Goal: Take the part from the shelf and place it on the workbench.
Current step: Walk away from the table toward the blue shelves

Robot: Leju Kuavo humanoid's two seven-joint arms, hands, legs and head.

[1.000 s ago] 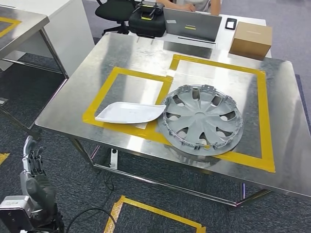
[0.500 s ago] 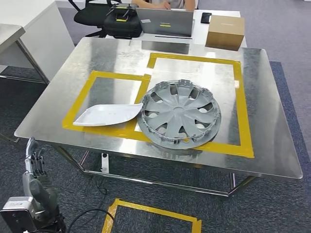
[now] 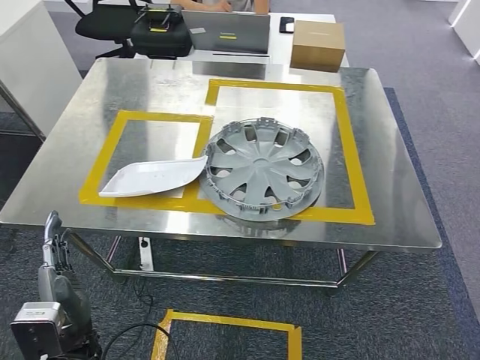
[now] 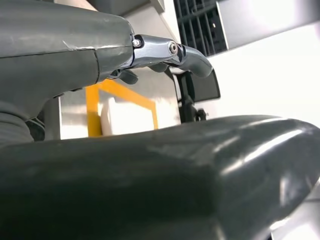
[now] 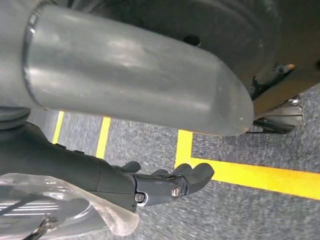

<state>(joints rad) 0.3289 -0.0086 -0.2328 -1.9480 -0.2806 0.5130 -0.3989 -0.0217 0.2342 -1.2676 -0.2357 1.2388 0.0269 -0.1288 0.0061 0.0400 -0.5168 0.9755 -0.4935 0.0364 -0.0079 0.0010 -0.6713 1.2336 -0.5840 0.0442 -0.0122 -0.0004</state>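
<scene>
View swung since a second ago: workbench (image 3: 373, 187) now more centred, things on it unmoved. Grey hubcap (image 3: 264, 168) lies flat on workbench, straddling yellow tape; white part (image 3: 151, 176) beside it, tip touching its rim. My left hand (image 3: 54, 251) hangs low, fingers straight, empty. My right hand (image 5: 158, 182) over carpet; grip unclear.
</scene>
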